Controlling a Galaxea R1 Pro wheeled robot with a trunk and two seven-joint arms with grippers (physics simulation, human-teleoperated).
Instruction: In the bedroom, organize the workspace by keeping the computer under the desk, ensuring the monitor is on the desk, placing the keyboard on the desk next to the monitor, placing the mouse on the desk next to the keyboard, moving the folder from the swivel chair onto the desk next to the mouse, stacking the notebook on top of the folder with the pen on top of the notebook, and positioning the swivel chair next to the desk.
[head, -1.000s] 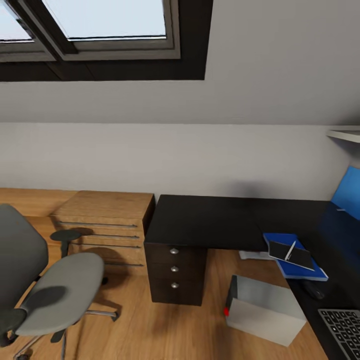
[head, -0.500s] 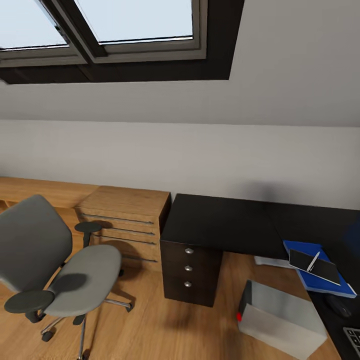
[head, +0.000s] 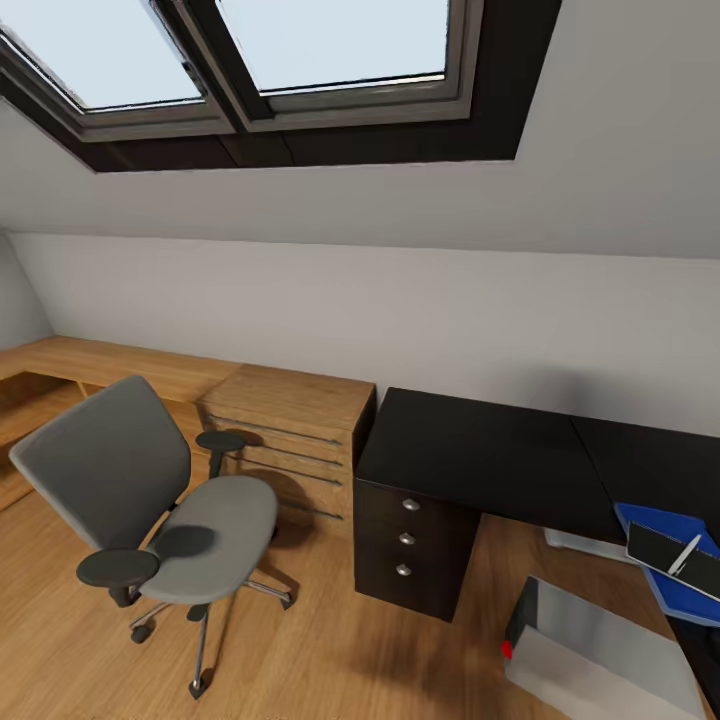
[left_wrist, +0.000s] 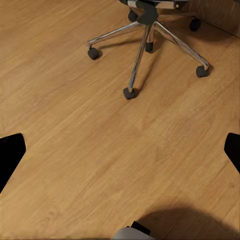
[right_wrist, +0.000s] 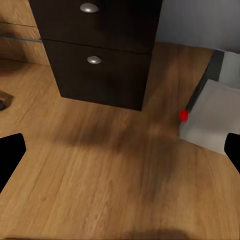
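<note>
Swivel chair (head: 160, 510) apart from desk (head: 640, 470), both grippers' fingers spread wide

No legible text, labels, brand marks, numbers or signs in any view. Surfaces checked: computer (head: 600, 655) front panel shows a small red light only, no lettering, same in right wrist view (right_wrist: 210, 112); black drawer cabinet (head: 412, 540) fronts carry plain round knobs, no marks; folder (head: 680, 560) and notebook (head: 672, 552) covers are blank as far as visible, partly cut off at the frame edge; swivel chair (head: 160, 500) seat, back and base are unmarked.
</note>
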